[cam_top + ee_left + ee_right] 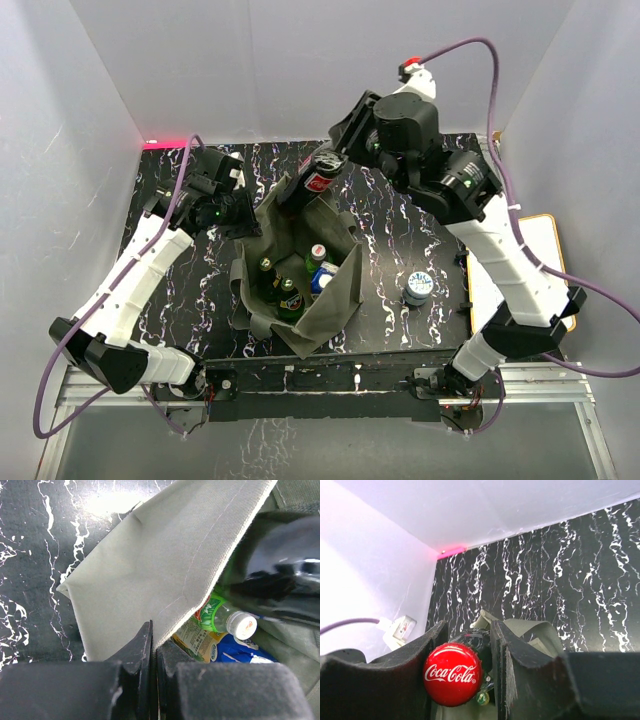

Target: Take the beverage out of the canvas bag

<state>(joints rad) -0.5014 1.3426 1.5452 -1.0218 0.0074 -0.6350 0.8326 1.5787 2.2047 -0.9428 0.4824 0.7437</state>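
Observation:
The olive-grey canvas bag point(335, 300) stands open at the table's middle. My right gripper point(322, 172) is shut on a dark Coca-Cola bottle point(319, 181) with a red label and holds it tilted above the bag's far rim. In the right wrist view its red cap point(452, 674) sits between my fingers point(502, 650), with the bag's rim point(535, 632) below. My left gripper point(243, 216) is shut on the bag's left rim; the left wrist view shows the fabric point(150, 570) pinched in the jaws point(154, 640). The held bottle shows blurred in that view point(285, 565).
Inside the bag lie green bottles point(285, 292), a white-capped bottle point(225, 617) and a blue packet point(235, 652). A small can point(418, 288) stands on the table right of the bag. A white board point(545, 250) lies at the right edge.

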